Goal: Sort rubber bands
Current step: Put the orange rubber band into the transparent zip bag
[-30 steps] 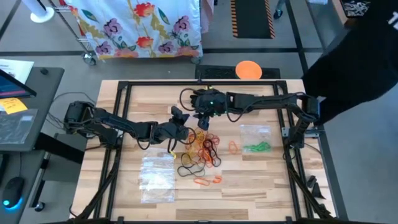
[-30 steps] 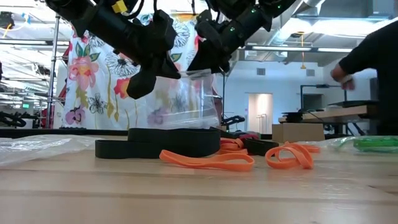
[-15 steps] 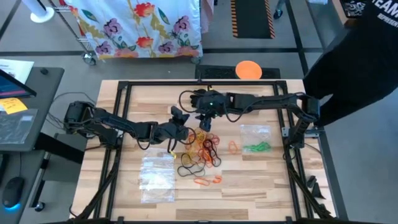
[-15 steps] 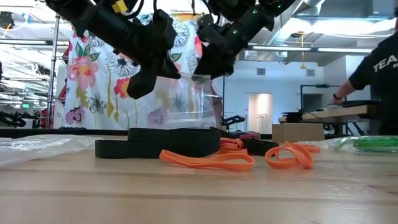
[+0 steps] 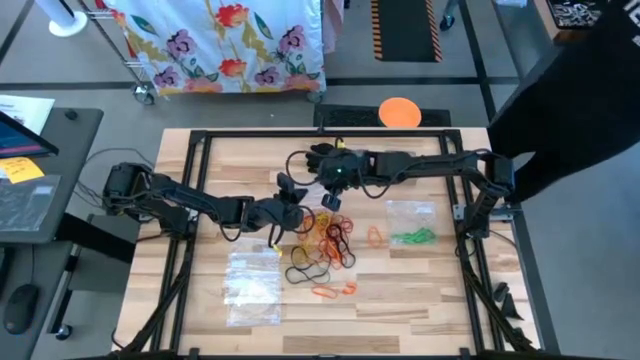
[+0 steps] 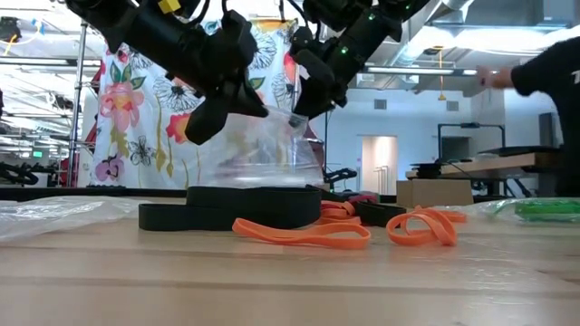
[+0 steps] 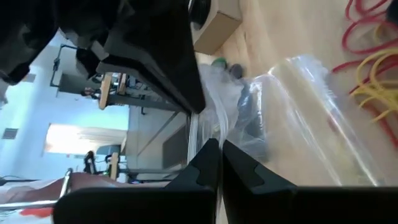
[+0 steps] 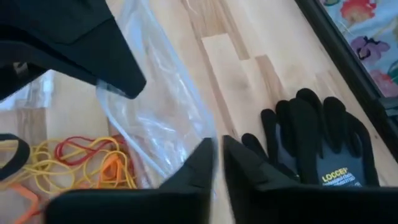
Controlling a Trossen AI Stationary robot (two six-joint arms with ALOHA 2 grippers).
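step: both grippers hold one clear bag (image 6: 263, 149) up, frame centre
left gripper (image 6: 237, 98): pinched on bag edge
right gripper (image 6: 306, 101): pinched on opposite edge
next: likely spread mouth, load rubber bands (image 5: 330, 240)

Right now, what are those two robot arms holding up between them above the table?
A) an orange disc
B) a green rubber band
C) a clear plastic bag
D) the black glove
C: in the low view the left pincer and the right pincer each pinch a top edge of the clear plastic bag, which hangs between them above the rubber bands.
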